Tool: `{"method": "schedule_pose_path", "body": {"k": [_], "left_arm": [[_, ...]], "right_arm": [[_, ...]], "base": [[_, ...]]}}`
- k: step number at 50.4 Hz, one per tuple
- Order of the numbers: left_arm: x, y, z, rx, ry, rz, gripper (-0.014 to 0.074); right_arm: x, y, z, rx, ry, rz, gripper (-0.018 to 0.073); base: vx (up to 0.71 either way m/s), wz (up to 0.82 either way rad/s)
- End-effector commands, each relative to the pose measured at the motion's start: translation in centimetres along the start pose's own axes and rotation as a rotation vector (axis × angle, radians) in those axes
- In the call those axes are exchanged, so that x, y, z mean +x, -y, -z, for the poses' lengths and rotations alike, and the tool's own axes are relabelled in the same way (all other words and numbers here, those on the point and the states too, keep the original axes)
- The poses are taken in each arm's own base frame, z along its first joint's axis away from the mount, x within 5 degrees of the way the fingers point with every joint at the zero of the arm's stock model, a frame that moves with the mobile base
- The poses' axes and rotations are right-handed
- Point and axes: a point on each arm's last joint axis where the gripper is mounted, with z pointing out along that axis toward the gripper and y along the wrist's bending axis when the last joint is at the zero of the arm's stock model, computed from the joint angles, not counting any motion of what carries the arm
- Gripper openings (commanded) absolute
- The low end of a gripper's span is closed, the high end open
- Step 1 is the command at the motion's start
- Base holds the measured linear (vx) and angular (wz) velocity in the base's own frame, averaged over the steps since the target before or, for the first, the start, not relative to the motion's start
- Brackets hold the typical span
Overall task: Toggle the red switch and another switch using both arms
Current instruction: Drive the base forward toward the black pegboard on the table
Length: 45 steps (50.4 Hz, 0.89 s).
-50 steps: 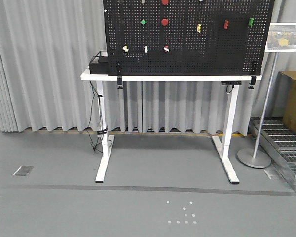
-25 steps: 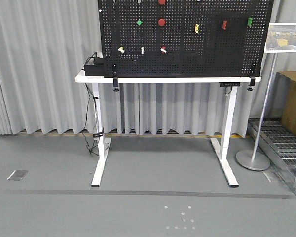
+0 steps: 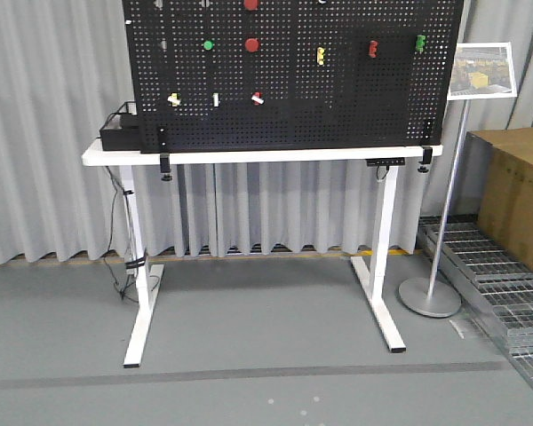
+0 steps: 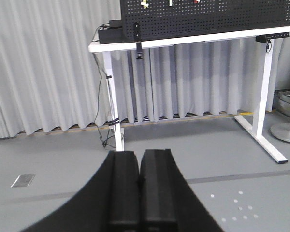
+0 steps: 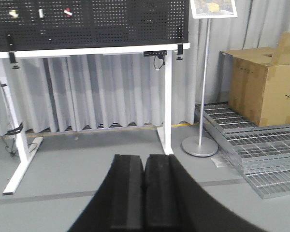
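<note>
Shifted leftward in the front view, the black perforated pegboard [image 3: 338, 115] carries the small red-based toggle switch [image 3: 257, 97] to the right of the small all-white toggle lever [image 3: 173, 99], both well ahead of and above your left gripper [image 4: 139, 193] and right gripper [image 5: 144, 193], whose jaws are pressed together.

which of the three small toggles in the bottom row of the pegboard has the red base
The rightmost of the three, the red switch: red base, white lever tip. The middle toggle and the left toggle show no red.
</note>
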Motion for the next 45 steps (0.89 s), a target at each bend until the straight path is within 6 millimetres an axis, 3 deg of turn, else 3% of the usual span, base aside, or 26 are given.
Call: {"method": "schedule_pose_path", "body": {"k": [1,45], "left_arm": [[-0.12,-0.10,0.05,-0.016,0.075,0.011,-0.0006],[-0.12,-0.10,0.05,-0.016,0.075,0.011,-0.0006]], "right_arm": [[-0.66,-0.05,0.09,-0.007,0.091,0.008,-0.0006],[-0.66,-0.05,0.09,-0.007,0.091,0.008,-0.0006]], "base": [[0.34,-0.11],[0.42,0.08]]}}
